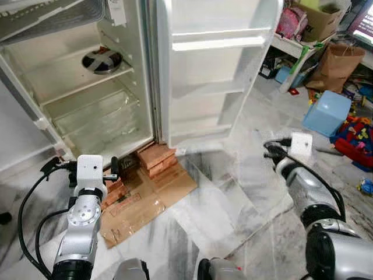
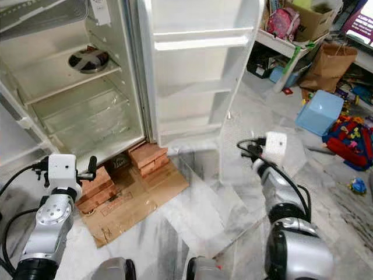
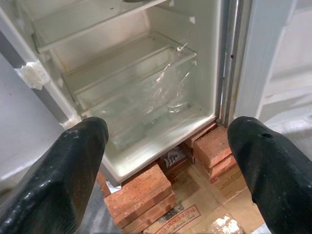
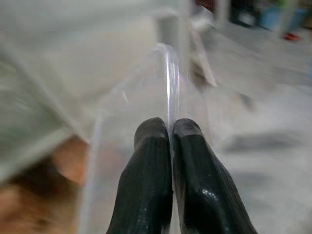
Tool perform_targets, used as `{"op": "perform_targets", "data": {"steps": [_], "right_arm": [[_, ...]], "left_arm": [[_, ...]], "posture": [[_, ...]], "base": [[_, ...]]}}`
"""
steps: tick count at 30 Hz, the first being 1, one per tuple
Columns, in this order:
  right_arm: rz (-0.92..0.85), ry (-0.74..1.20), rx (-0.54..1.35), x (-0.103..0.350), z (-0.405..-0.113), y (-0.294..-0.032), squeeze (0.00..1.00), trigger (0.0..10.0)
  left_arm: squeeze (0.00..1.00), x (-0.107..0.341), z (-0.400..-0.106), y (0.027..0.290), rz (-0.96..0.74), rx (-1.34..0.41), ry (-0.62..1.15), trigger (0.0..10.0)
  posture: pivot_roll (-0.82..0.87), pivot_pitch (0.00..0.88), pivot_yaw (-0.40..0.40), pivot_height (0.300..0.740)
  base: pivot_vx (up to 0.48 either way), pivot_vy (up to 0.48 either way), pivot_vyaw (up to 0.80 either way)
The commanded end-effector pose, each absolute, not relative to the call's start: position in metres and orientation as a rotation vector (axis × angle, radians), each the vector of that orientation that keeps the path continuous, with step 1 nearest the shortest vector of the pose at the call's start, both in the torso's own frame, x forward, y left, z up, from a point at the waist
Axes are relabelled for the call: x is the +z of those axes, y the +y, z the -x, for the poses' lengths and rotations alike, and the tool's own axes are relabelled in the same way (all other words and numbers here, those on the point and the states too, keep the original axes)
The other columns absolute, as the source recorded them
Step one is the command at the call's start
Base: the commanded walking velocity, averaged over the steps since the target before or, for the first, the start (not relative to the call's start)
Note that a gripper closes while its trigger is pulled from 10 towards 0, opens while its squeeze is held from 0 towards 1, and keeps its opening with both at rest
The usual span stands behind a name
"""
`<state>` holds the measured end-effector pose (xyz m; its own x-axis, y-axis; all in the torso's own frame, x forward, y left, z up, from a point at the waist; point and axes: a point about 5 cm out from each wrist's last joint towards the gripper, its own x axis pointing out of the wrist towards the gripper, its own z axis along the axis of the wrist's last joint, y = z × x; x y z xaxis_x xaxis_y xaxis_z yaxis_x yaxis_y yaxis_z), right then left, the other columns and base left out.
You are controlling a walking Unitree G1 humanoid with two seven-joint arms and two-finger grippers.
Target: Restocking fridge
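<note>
Before the robot stands an open white fridge [image 1: 87, 87], its door [image 1: 215, 70] swung wide with bare door racks. Inside, a round dark fan-like disc [image 1: 102, 60] lies on the upper shelf, and below it sits a clear plastic crisper drawer [image 3: 141, 83]. Under the fridge's front corners are stacks of red bricks [image 1: 156, 158], resting on a flattened brown cardboard sheet [image 1: 148, 201] spread over the grey marble floor [image 1: 233, 233].

Low at the left, the left hand [image 3: 165, 161] hovers just in front of the fridge's bottom edge, above the bricks, its two black fingers [image 3: 63, 170] spread wide with nothing between them.

At the right, the right hand [image 4: 170, 131] is out over the floor beside the door, its fingers pinched tight on the thin edge of a clear, rigid plastic container. The container reaches from the hand toward the foot of the door and is hard to trace against the marble; in the right wrist view its edge runs straight up from between the fingertips.

Off to the right, well apart from the fridge, are a pale blue plastic box [image 1: 326, 112], a brown paper bag [image 1: 338, 67], a cardboard box [image 1: 320, 20] and scattered colourful toys [image 1: 356, 137]
</note>
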<state>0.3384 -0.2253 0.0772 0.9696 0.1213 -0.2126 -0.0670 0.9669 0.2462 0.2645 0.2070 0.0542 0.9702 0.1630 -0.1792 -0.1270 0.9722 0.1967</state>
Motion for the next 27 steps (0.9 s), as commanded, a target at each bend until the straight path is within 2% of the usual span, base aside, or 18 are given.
{"op": "perform_targets", "data": {"steps": [1, 2, 4, 9, 27], "right_arm": [[-0.281, 0.189, 0.182, 0.085, -0.338, -0.213, 0.00, 10.0], [-0.281, 0.189, 0.182, 0.085, -0.338, -0.213, 0.00, 10.0], [-0.350, 0.109, 0.270, 0.100, -0.338, -0.189, 0.00, 10.0], [-0.397, 0.116, 0.299, 0.104, -0.340, -0.171, 0.00, 10.0], [-0.437, 0.188, 0.349, 0.099, -0.327, -0.154, 0.00, 10.0]], "left_arm": [[0.00, 0.056, -0.263, 0.207, -0.193, 0.153, 0.196, 10.0], [0.00, 0.056, -0.263, 0.207, -0.193, 0.153, 0.196, 10.0], [0.00, 0.056, -0.261, 0.205, -0.185, 0.158, 0.198, 10.0], [0.00, 0.054, -0.261, 0.204, -0.149, 0.181, 0.214, 10.0], [0.00, 0.052, -0.256, 0.210, -0.119, 0.231, 0.240, 10.0]], "posture": [[0.03, 0.090, -0.048, 0.740], [0.03, 0.090, -0.048, 0.740], [0.02, 0.094, -0.050, 0.740], [0.03, 0.101, -0.059, 0.740], [0.04, 0.112, -0.057, 0.740]], "base": [[0.000, 0.000, 0.00], [0.000, 0.000, 0.00], [0.000, 0.000, 0.78], [0.000, 0.000, 0.78], [0.000, 0.000, 0.78]]}}
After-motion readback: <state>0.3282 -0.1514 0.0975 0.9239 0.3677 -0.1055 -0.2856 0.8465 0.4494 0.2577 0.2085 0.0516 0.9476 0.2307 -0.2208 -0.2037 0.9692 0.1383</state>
